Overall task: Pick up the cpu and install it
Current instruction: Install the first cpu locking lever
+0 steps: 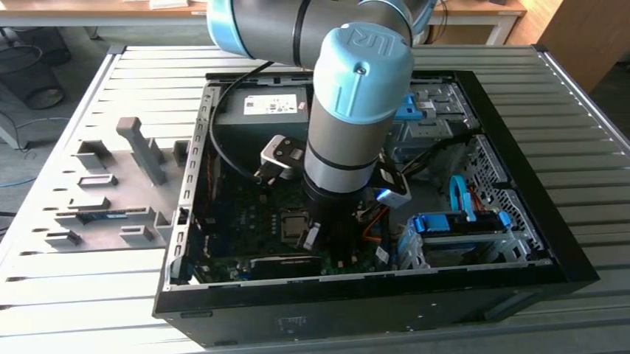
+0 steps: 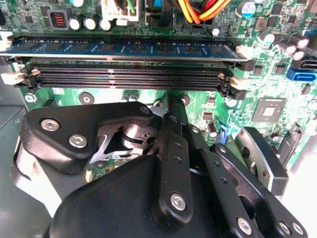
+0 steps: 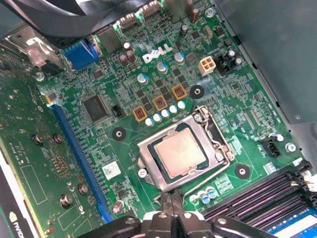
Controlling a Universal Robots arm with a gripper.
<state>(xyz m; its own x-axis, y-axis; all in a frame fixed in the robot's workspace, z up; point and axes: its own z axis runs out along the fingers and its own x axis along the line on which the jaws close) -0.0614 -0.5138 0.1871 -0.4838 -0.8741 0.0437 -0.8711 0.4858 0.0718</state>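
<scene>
Fingers (image 3: 171,198) closed, poised beside cpu (image 3: 180,151) seated in socket.

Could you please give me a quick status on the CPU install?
Pincer shut, empty, just above the board. Square silver-grey cpu seated in its metal socket frame. Nothing in the way.

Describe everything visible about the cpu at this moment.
The cpu is a small flat square chip with a dull, matte metal face. It lies level inside the socket frame on the green motherboard, its edges lined up with the frame. The tool sits just beside it, not touching. In the exterior view it shows beside the arm.
</scene>
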